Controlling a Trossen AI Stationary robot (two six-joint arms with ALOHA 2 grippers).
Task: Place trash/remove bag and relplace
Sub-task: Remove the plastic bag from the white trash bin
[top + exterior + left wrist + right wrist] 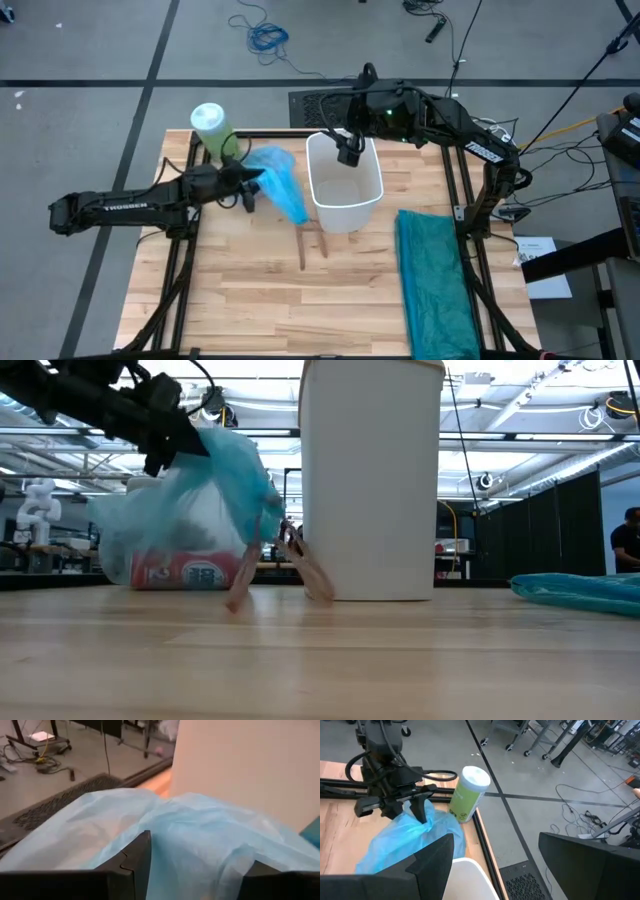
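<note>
The light-blue bag [282, 185] [200, 500] hangs bunched to the left of the white wastebasket [345, 207] [370, 480]. My left gripper [252, 183] [170, 450] is partly open on its upper part. A red, white-labelled container [188, 572] shows through the bag's lower part at table level. Two brown strips [301, 245] [308, 570] stick out below the bag with their ends on the table. My right gripper [348, 155] [495, 865] is open above the wastebasket's far rim [470, 872] and touches nothing. My left gripper pinches a bunched fold of the bag's upper part [200, 850] [422, 812] between its two fingers [135, 865], coming level from the table's left. Several crinkled layers fill the gap. The bag hangs below and spreads out, and its lower part reaches down to the table [130, 575].
A large green bottle with a white cap [212, 128] [467, 795] stands at the far left corner, behind the left gripper. A darker teal bag [435, 280] [585, 592] lies along the table's right side. Bare wood [260, 300] lies toward the near edge.
</note>
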